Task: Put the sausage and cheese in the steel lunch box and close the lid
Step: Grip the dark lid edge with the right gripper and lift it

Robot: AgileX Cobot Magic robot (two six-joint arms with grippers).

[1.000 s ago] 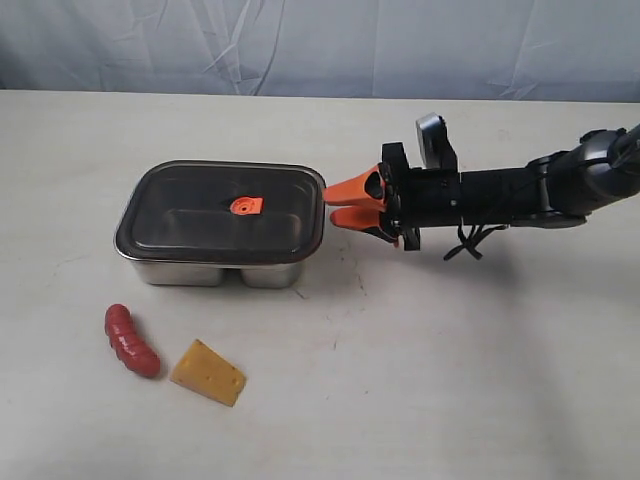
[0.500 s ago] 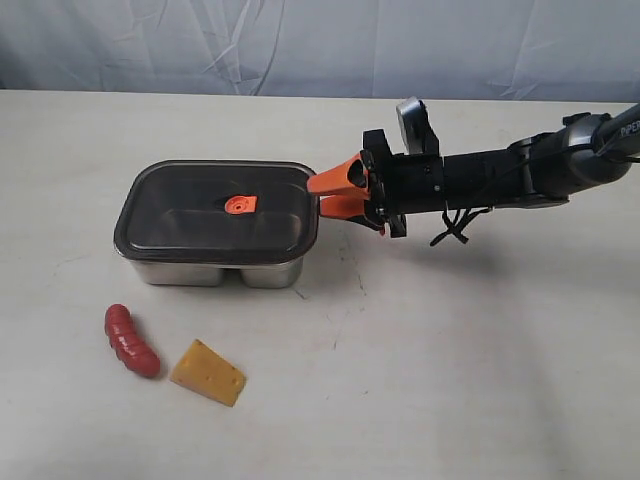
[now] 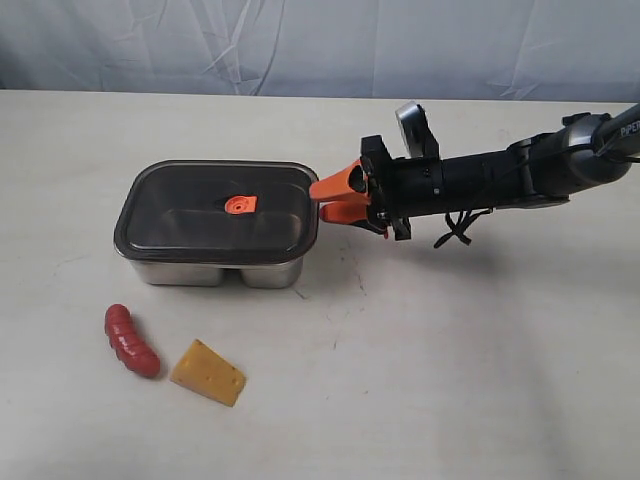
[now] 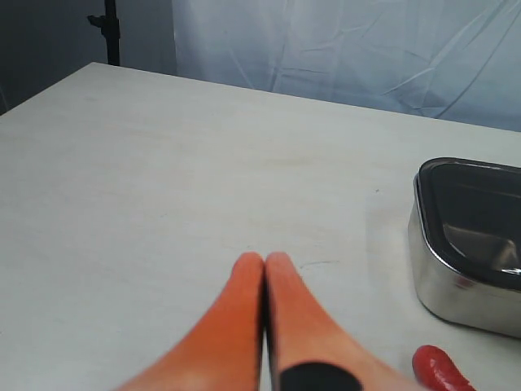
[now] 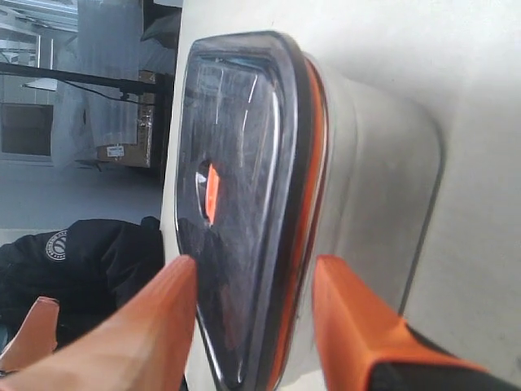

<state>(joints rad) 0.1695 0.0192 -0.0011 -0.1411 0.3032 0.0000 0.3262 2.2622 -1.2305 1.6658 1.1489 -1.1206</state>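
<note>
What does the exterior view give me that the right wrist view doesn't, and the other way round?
Exterior only: the sausage and the cheese, both lying outside the steel lunch box. Right wrist only: the orange rim seal under the lid, seen edge-on, with the jaws straddling that edge. Both: the lunch box with its lid on, the orange valve, and the open right gripper at the box's end.

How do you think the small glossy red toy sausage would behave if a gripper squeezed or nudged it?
The glossy red toy sausage looks smooth, so it may slip when squeezed, though its ridged notches should help. Its slight curve probably keeps it from rolling far if nudged.
</note>
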